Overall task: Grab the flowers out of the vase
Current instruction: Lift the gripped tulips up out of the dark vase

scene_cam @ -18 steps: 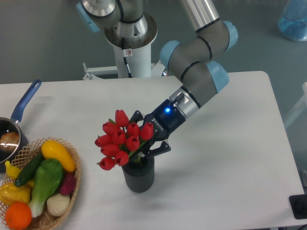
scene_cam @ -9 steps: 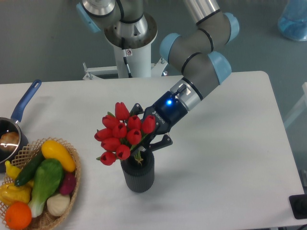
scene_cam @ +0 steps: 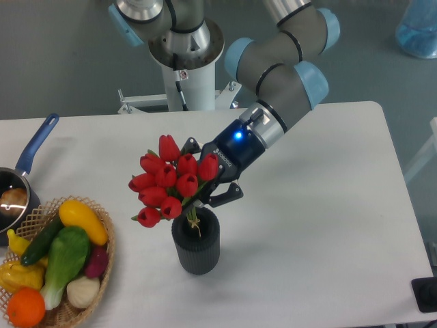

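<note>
Camera view
Fingers: you have the gripper (scene_cam: 203, 193) clenched on the flowers (scene_cam: 166, 185), its dark fingers pinching the stems just under the buds and just above the mouth of the vase (scene_cam: 196, 241).
Flowers: the red bunch leans to the left of the vase, buds above the rim; the stems still reach down inside the vase, so you cannot call them clear yet.
Risk, vase: if the stem ends catch the rim as you lift, the vase will likely tip or drag, since nothing holds it down.
Risk, grip: the hold is high on thin stems with the heavy heads off to one side; a quick move may let the bunch swing or slip.
Vase contents: only the stems, as far as you can see.
Basket (scene_cam: 102, 260): vegetables and an orange, well apart to the left.
Saucepan (scene_cam: 19, 184): at the left edge, something pale inside, too cut off to name.
</note>
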Robot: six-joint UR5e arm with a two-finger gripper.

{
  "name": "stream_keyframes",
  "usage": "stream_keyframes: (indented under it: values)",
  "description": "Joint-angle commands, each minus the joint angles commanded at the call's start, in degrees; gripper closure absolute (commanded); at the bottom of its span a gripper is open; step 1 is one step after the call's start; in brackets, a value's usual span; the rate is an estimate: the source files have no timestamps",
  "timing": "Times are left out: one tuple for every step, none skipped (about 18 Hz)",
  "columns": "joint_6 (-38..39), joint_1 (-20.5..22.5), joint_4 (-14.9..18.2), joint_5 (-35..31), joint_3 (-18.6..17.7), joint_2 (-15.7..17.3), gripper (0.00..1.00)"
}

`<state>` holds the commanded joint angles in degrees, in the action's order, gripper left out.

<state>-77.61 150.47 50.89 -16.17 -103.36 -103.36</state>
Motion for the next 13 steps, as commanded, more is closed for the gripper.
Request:
stream_keyframes:
  values:
    - [0.09,0.0,0.0,0.09,0.0,0.35,0.56]
    - [0.7,0.0,0.0,0.09,0.0,0.7,0.56]
    - [1.57,0.0,0.0,0.44,0.09,0.97,0.56]
    - [1.93,0.0,0.0,0.96,0.09,1.32,0.56]
    - [1.93,0.0,0.0,1.31,0.09,1.67,0.56]
    - [1.93,0.0,0.0,1.58,0.09,1.76,0.56]
    - [2.02,0.09,0.0,1.67,0.17,1.85,0.56]
    - [2.02,0.09,0.0,1.76,0.26,2.03,0.56]
    - [2.11,0.17,0.09,2.02,0.35,2.46,0.56]
    - [2.63,0.26,0.09,2.37,0.44,2.9,0.56]
    - [3.68,0.44,0.09,2.46,0.53,3.43,0.56]
    - [4.91,0.53,0.09,2.55,0.7,3.96,0.56]
    - [5.97,0.61,0.09,2.46,0.96,4.66,0.56]
